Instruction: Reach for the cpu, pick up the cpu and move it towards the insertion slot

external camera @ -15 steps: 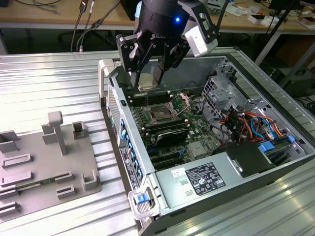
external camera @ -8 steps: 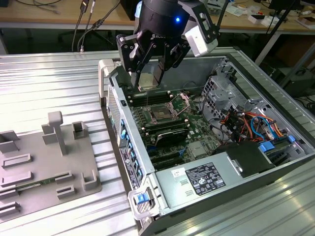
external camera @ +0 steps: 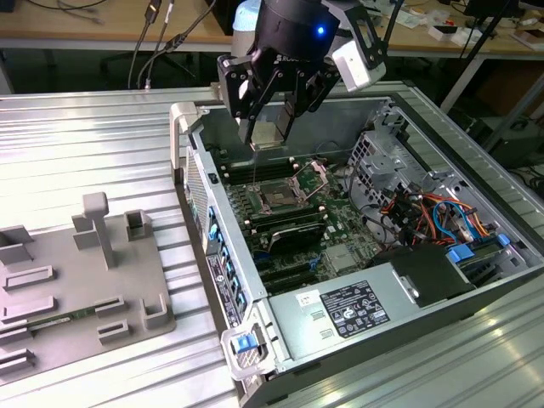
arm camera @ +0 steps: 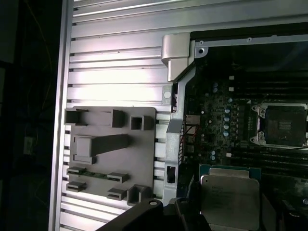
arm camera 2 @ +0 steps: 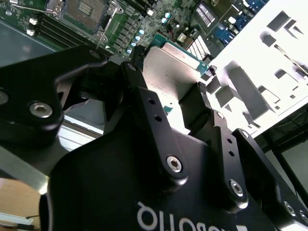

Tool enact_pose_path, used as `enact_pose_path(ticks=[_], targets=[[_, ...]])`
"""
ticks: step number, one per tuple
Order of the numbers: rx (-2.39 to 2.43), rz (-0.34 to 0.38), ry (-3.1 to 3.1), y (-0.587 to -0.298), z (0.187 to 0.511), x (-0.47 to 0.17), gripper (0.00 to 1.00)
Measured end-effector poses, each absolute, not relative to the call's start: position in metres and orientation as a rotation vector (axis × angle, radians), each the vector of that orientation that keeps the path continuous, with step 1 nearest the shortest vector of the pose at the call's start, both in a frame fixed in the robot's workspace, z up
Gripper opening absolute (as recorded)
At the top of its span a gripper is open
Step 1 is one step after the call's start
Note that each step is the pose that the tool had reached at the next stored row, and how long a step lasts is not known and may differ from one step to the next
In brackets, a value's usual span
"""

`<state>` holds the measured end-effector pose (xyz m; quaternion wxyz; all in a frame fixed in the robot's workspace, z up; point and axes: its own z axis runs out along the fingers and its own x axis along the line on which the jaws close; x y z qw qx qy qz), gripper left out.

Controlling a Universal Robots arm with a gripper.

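Observation:
My gripper [external camera: 270, 140] hangs over the open computer case and is shut on the cpu [external camera: 270, 133], a thin pale silvery square held by its edges between the black fingers [external camera: 247, 119]. In the second wrist view the cpu [arm camera 2: 173, 67] sits clamped between the two fingers [arm camera 2: 199, 98]. The first wrist view shows the cpu [arm camera: 230, 195] with its green rim. The insertion slot [external camera: 279, 197] lies on the motherboard just below and ahead of the held cpu, its silver frame open. It also appears in both wrist views [arm camera 2: 86, 9] [arm camera: 284, 125].
A grey plastic tray [external camera: 51, 280] with raised blocks lies on the ribbed metal table at the exterior view's left, outside the case wall [external camera: 212, 229]. Inside the case are long black memory slots [external camera: 293, 234], a drive cage, coloured cables [external camera: 433, 212] and a power supply [external camera: 357, 310].

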<state>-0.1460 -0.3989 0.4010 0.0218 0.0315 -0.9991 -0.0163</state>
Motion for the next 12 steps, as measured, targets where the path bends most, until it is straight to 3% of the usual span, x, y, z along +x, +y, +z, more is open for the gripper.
enact_pose_path(ticks=[12], targets=[[0.022,-0.052,-3.098,-0.3934,0.4000,-0.1428,0.55]])
